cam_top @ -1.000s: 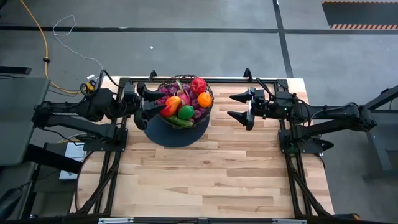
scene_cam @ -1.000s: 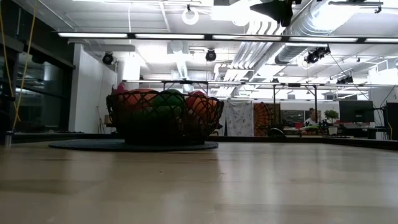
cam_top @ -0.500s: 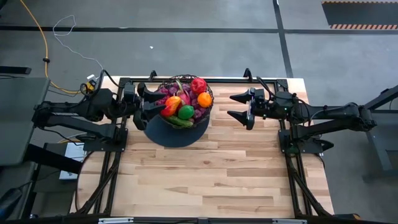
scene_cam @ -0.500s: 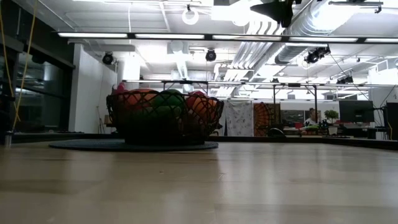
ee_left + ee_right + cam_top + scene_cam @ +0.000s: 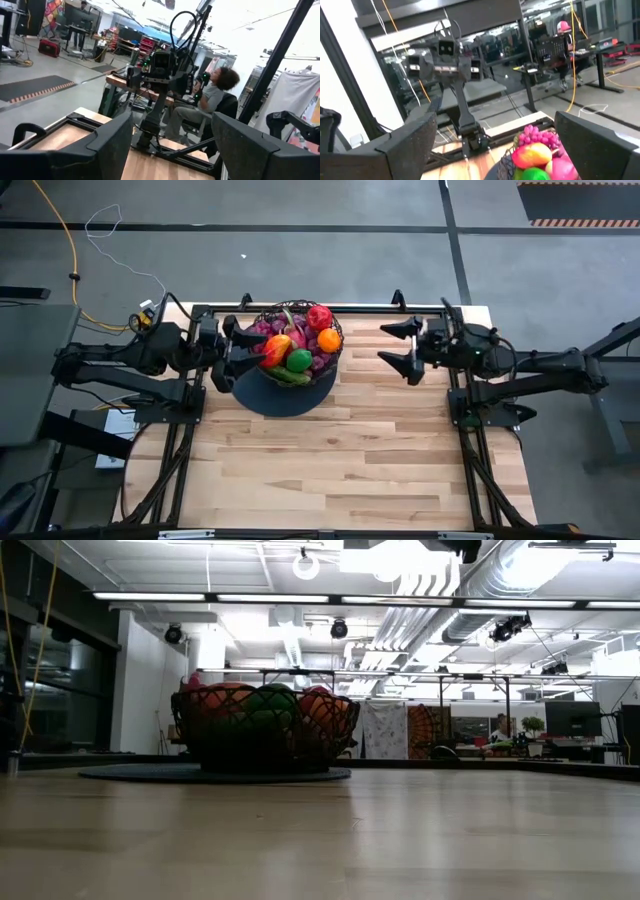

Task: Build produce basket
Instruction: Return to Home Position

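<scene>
The black wire basket stands on a flat dark round disc at the table's far side, left of the middle. The produce is heaped inside it: purple grapes, a red fruit, an orange, a green round fruit and a cucumber. The low view shows the basket on the disc, and its near side appears in the right wrist view. My left gripper hangs open and raised beside the basket's left rim, with nothing between its fingers. My right gripper is open and raised, well to the right of the basket.
Bare wooden table top stretches from the basket to the near edge. A black frame rail runs along the far edge. Beyond the right arm, a seated person shows in the left wrist view.
My right gripper has drawn back toward the table's right edge and risen a little, staying open. In the low view its dark shape at the top has nearly left the picture. The basket and the produce have not moved.
</scene>
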### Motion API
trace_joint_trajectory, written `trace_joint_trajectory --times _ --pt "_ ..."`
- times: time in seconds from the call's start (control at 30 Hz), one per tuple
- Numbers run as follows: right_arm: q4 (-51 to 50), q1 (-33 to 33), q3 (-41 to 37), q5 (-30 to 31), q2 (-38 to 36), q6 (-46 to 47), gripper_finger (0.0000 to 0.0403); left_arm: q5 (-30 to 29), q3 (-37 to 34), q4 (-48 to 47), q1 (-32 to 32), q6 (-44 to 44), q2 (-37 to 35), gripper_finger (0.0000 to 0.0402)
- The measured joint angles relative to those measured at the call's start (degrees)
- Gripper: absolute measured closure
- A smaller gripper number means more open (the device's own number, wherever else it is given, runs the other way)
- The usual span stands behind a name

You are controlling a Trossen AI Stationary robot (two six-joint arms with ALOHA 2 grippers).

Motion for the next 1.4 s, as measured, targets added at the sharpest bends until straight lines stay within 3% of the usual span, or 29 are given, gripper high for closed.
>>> trace_joint_trajectory --times 0.17,0.57,0.77,0.9,1.07,1.4 --pt "-0.19 0.01 0.00 -0.47 -1.97 -0.37 0.0011 0.04 0.00 0.00 0.00 -0.04 0.05 0.0142" --pt "-0.70 0.14 0.00 -10.37 -0.03 5.94 0.0011 0.02 0.00 0.02 0.00 -1.08 0.05 0.0142" --pt "-0.22 4.71 0.00 -12.74 1.98 8.63 0.0011 0.00 0.00 0.00 0.00 -2.17 0.05 0.0144" --pt "2.96 8.68 0.00 -12.18 2.57 4.90 0.0011 -0.07 0.00 0.01 0.00 -2.17 0.05 0.0144" --pt "4.11 11.21 0.00 -7.33 2.42 0.83 0.0011 -0.08 0.00 0.00 0.00 -2.15 0.05 0.0144" --pt "3.37 7.89 0.00 -1.05 1.20 2.28 0.0011 -0.09 0.00 -0.38 0.02 -2.15 0.05 0.0143"
